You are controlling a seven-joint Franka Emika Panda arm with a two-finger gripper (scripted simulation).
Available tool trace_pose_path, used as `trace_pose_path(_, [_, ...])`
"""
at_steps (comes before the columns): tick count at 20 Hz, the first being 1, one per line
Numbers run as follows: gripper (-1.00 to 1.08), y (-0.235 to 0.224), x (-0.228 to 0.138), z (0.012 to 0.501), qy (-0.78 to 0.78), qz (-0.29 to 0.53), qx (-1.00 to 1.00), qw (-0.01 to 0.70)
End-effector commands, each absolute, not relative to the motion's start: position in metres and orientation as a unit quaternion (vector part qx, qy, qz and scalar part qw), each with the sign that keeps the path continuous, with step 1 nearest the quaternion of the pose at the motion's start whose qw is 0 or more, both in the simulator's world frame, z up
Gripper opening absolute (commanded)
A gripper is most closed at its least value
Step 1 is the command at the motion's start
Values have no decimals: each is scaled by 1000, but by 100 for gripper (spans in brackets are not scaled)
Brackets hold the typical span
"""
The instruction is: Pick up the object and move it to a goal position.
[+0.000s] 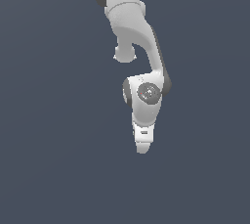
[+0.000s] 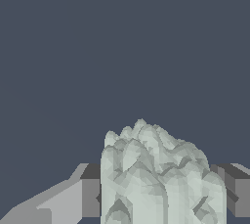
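The arm reaches in from the top of the exterior view, white with dark joints, bends at an elbow and turns its wrist straight down, so that the claw hangs below it over a plain slate-blue ground. From that camera the claw shows only as a narrow white tip, and the lump cannot be made out there. The wrist view is much closer: the lump, pale grey-green and knobbly, sits between the two fingers, one grey pad against each of its flanks, with no gap visible on either side. The claw is pinching the lump, which bulges out past the fingertips. Behind it the same flat slate-blue ground fills the wrist view. Whether the lump touches the ground or is held clear of it cannot be told.
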State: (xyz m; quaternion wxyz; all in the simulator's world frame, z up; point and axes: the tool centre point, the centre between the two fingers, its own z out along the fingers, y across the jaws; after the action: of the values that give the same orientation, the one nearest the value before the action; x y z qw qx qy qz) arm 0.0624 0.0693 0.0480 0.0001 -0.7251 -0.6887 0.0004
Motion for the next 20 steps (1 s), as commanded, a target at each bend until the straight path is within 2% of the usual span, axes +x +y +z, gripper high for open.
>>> trace_pose_path(1, [-100,73,64,54,-689,0,-725,0])
trace_pose_path(8, [-100,95,73,89,-689,0,-725,0])
trace_pose_path(20, [-100,153,99,183,-689,-1,-725,1])
